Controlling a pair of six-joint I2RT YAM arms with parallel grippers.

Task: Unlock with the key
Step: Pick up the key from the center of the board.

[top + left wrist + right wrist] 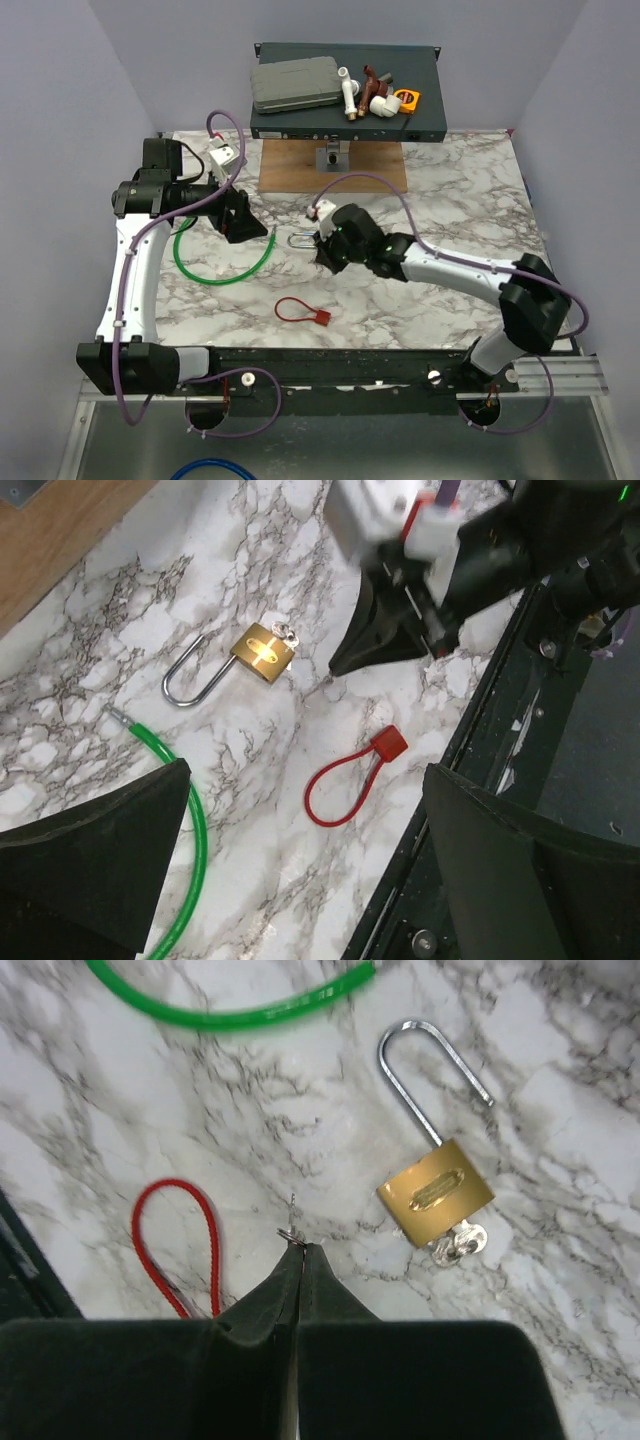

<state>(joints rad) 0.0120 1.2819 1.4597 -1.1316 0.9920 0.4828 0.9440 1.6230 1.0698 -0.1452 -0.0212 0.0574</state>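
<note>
A brass padlock [435,1192] lies flat on the marble table [560,1290]; one leg of its steel shackle [420,1070] ends free of the body. Silver key pieces [458,1243] stick out of its base. My right gripper [299,1247] is shut near the padlock, with a thin key [291,1218] and its small ring poking out of the fingertips toward the table. From the left wrist view, the padlock [262,652] sits beside those dark fingertips [345,660]. My left gripper [310,860] hangs open above the table, holding nothing.
A red cord loop [345,780] lies near the table's front edge. A green cable [215,270] curves to the padlock's left. At the back stand a wooden board [335,165] and a dark case [345,90] carrying fittings and a grey box.
</note>
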